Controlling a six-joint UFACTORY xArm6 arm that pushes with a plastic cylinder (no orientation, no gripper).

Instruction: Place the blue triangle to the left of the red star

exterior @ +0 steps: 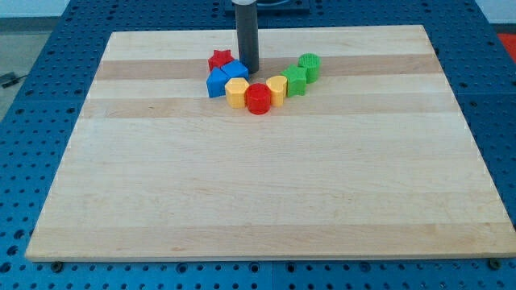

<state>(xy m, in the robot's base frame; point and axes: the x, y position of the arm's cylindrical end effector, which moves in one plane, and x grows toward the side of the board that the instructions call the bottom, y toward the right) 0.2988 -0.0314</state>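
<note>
Nearest to us, at the view's bottom, the pale wooden bench [266, 193] lies bare, its striped boards running from the view's left to its right over a blue perforated base [24, 121].

Farther up, all the blocks sit in one curved cluster near the view's top centre. Closest to us is the red plastic cylinder [258, 99], flanked on the view's left by a yellow plastic hexagonal block [236, 92], which it touches, and on the view's right by a second yellow plastic block [276, 89], its shape hard to make out. From there the arc climbs toward the view's right: a green plastic block [295, 80] of unclear shape, then a green plastic ribbed cylinder [310, 65] just beyond it.

On the view's left end of the arc we see two blue plastic blocks pressed together: the blue triangle [216, 82], and a blue block [235, 70] just up and right of it, shape uncertain. The red plastic star [219, 59] sits directly behind the triangle, touching or nearly so.

We carry no fingers, only a dark rod holding nothing. My tip [249, 70] stands just right of the second blue block, which lies between it and the triangle; contact cannot be told.
</note>
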